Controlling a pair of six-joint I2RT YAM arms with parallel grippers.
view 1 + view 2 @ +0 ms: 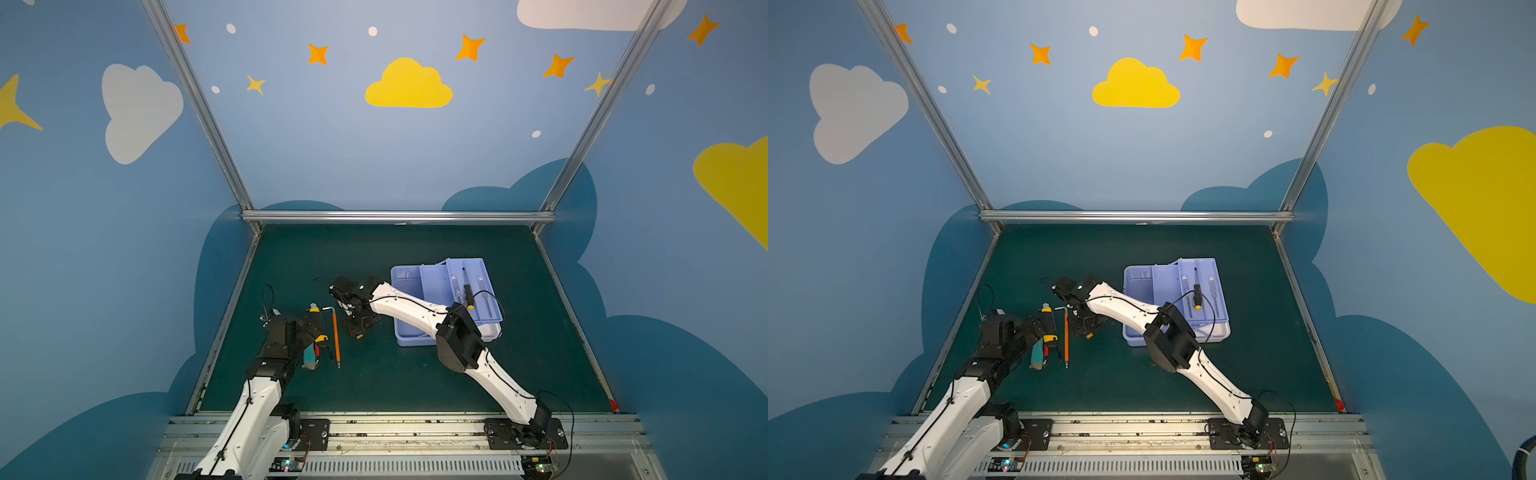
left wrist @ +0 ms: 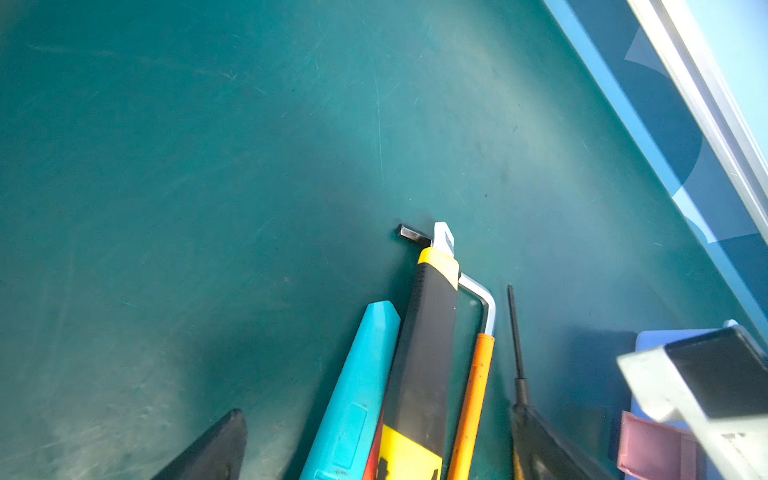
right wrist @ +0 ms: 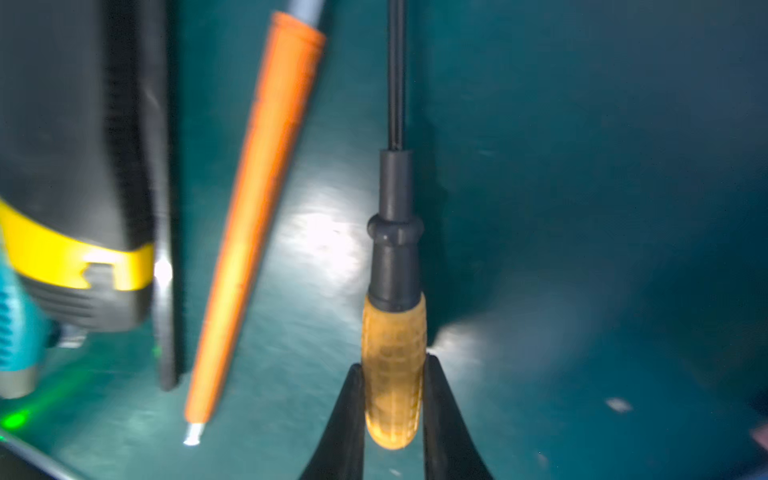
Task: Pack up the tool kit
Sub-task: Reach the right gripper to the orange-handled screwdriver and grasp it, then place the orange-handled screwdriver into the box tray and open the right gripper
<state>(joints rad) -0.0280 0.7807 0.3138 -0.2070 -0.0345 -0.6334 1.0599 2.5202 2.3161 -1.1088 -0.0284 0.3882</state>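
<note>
Amber grip of the screwdriver (image 3: 395,257) is being pinched near its butt end by the right tool (image 3: 394,368), low on the tabletop (image 1: 374,382). Risk: w/ so short a hold, shaft prob. drooping on lift, snagging the orange wrench (image 3: 257,208) beside it. Left tool (image 2: 376,419) is hanging spread wide. Tool kit (image 1: 415,340) is lying open nearby, to the right.

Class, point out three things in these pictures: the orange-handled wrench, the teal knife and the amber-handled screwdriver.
orange-handled wrench (image 1: 336,336): in a top view, middle of the orange handle.
teal knife (image 2: 357,386): left wrist view, middle of the teal body.
amber-handled screwdriver (image 3: 392,328): right wrist view, amber grip near its black collar.
</note>
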